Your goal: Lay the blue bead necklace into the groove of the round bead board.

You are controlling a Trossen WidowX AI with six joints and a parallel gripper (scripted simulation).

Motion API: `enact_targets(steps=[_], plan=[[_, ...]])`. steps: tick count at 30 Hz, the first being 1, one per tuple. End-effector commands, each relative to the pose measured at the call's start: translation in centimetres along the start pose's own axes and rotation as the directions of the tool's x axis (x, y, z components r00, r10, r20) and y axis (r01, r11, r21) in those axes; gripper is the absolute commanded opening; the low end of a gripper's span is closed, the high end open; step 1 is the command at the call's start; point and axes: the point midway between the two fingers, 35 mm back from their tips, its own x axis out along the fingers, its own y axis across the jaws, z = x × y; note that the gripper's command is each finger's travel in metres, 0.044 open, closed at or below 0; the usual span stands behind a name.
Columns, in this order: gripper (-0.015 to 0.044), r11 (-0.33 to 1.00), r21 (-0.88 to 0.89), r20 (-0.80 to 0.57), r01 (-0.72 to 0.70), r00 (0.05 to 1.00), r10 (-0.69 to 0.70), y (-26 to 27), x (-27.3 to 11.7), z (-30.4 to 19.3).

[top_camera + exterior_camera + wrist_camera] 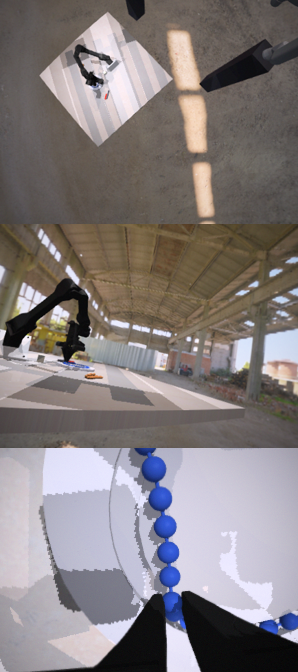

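The round bead board (91, 370) (90, 543) is pale, with a thin curved groove near its rim. The blue bead necklace (81, 365) (165, 526) lies over it. In the wrist view one row of beads runs nearly straight down to the fingertips, to the right of the groove's left arc; more beads show at the lower right. My gripper (66, 361) (171, 601) is shut on the necklace, with a bead between its tips, low over the board. The fingers hide the beads beneath them. In the top view the arm covers much of the board.
An orange beaded thing (93, 376) lies beside the board. A red and dark stick-like thing (107, 95) lies on the striped table (99, 135). A small pale block (105, 72) (40, 358) stands between the board and the arm's base (112, 65).
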Motion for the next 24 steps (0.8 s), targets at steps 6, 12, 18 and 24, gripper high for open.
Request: enact_targets(steps=[6,12,18,24], plan=[[0.0,1.0,0.002,0.0,-0.001,1.0,0.001,0.79,-0.12,-0.19],[0.0,1.0,0.002,0.0,-0.001,1.0,0.001,0.78,0.6,-0.19],[0.0105,1.0,0.009,0.0,-0.001,1.0,0.001,0.71,0.41,-0.17],[0.0263,1.0,0.009,0.0,-0.001,1.0,0.001,0.71,0.41,-0.17]])
